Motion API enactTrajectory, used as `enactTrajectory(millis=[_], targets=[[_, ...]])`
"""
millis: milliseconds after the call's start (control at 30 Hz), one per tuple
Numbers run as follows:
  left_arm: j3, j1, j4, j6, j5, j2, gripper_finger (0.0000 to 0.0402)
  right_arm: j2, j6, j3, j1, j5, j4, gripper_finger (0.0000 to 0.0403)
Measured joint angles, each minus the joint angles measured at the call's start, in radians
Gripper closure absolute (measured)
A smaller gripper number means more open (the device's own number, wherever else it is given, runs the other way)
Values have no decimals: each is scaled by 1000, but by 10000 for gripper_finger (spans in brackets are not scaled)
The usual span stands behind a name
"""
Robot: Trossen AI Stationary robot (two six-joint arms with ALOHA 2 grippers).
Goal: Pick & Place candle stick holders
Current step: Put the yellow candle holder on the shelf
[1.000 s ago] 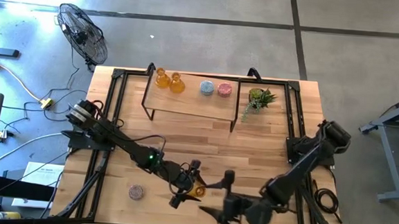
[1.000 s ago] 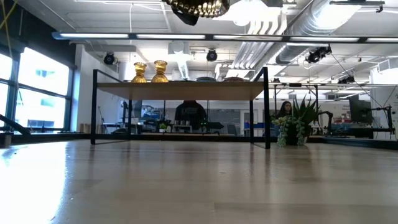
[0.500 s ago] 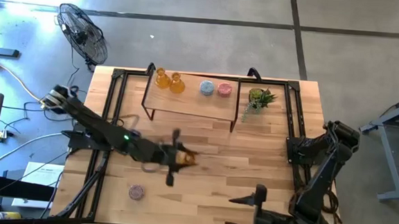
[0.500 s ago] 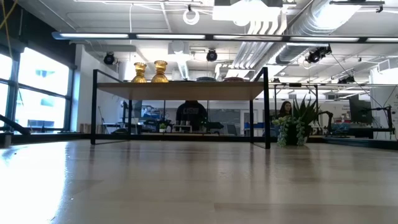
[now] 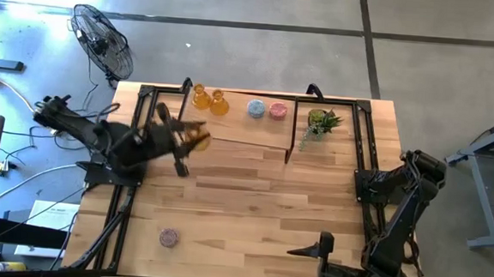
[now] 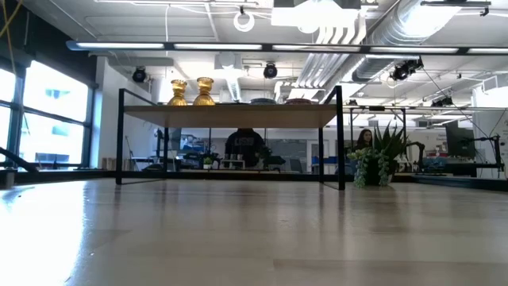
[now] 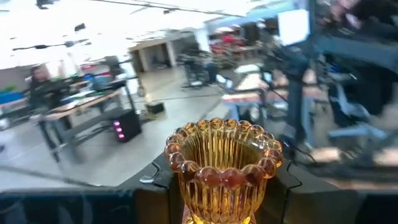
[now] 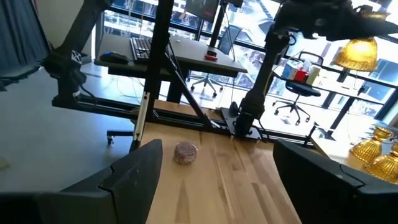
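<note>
Item: amber holder point(image 7: 219, 168), clamped upright in the left gripper point(image 5: 187, 138), aloft by the shelf's point(image 5: 239, 128) left end. Lower it gently beside the two amber holders point(image 5: 209, 99), staying level. Right gripper point(image 5: 322, 246): parked near edge, fingers apart, empty.

Overhead and table-level views share the shelf point(image 5: 235, 121).

Raised shelf point(image 5: 230, 131) at table's point(image 5: 251, 207) far edge: four holders in row on top, bottle-like pair point(image 5: 209, 99) left, squat pair point(image 5: 267, 110) right. Potted plant point(image 5: 322, 122) just right of shelf. One squat holder point(image 5: 169, 237) alone, near-left table area. Left gripper point(image 5: 178, 139) with holder point(image 5: 197, 136) at shelf's left end.
</note>
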Motion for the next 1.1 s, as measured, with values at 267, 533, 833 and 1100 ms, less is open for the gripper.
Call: enactTrajectory(millis=[267,533,833,1100], targets=[[-25,207,-48,-163,88,-36,278,0,4,0,-1,-1,0,100],[-299,404,164,-321,304,-35,278,0,32,-8,-1,-39,0,100],[-581,513,500,-354,350,-41,278,9,67,-8,0,-47,-23,100],[-634,615,477,-353,337,-38,278,9,67,-8,-21,-43,-32,100]])
